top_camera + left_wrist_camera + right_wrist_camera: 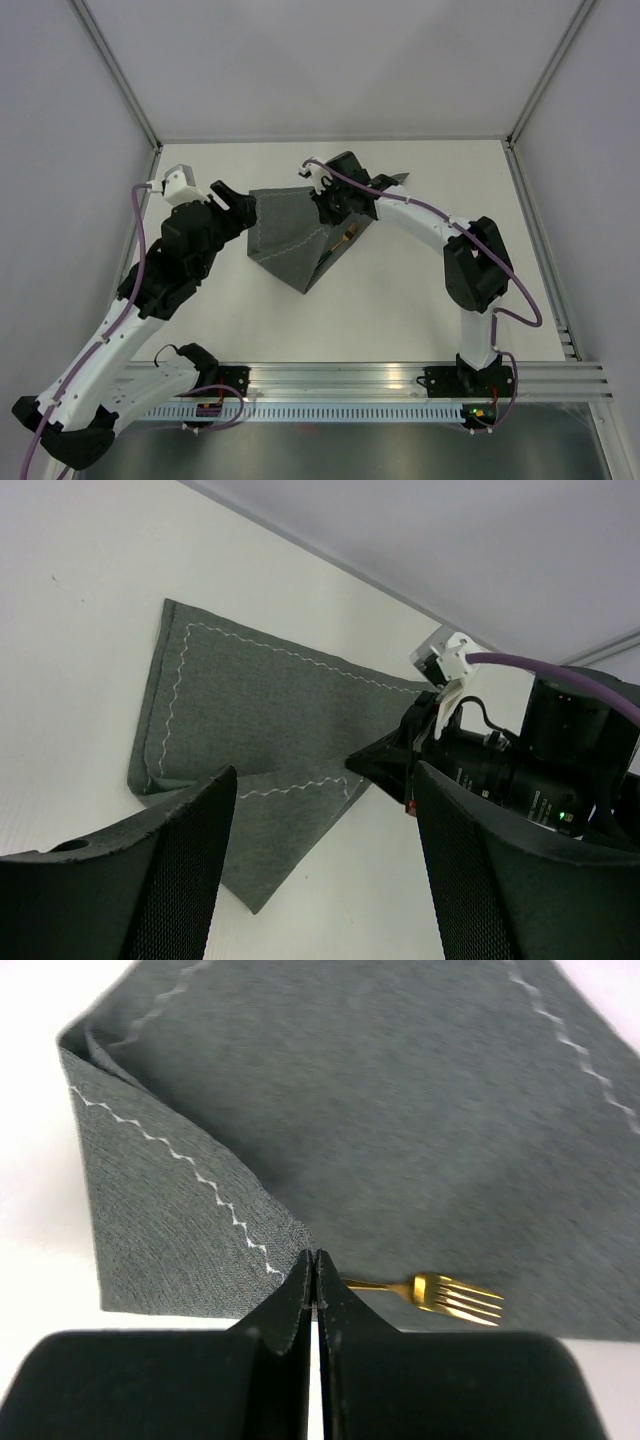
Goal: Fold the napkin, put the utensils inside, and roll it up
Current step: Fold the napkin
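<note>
The dark grey napkin [285, 230] [260, 710] [400, 1110] lies partly folded at the table's middle, one flap with a zigzag stitch line doubled over it. My right gripper [325, 205] [316, 1255] [375, 765] is shut, pinching that flap's corner. A gold fork [455, 1295] [346, 238] rests on the cloth just right of the fingertips, its handle hidden behind them. My left gripper [238, 200] [325, 780] hovers open by the napkin's left edge, nothing between its fingers.
White walls and metal frame posts [120, 75] close in the table on three sides. A metal rail [400, 380] carrying both arm bases runs along the near edge. Bare white table [400, 300] lies in front of the napkin.
</note>
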### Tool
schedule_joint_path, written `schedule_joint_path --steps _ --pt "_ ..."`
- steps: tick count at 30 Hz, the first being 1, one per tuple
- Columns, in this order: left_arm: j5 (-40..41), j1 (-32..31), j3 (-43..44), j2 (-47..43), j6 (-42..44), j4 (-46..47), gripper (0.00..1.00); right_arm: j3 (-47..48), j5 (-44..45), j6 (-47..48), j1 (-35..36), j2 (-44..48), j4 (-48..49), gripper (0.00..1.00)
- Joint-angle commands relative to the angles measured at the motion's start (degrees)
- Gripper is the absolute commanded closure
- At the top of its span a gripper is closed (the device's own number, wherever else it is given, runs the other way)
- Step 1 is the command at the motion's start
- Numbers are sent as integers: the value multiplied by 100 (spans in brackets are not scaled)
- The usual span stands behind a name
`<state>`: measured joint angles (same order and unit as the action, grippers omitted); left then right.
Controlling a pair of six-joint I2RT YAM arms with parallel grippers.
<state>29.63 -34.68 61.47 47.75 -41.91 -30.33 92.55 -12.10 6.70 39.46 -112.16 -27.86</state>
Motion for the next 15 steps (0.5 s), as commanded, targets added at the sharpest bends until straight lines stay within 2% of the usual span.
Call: schedule_joint_path --steps 1,8,15 --pt "-115 13 -21 94 183 369 24 -79 -65 165 -316 -51 122 100" --pt "-194 22 -21 244 236 492 23 -132 -100 253 -922 -403 211 99" --pt "-264 57 -30 332 253 545 23 -282 32 341 -1125 -579 360 100"
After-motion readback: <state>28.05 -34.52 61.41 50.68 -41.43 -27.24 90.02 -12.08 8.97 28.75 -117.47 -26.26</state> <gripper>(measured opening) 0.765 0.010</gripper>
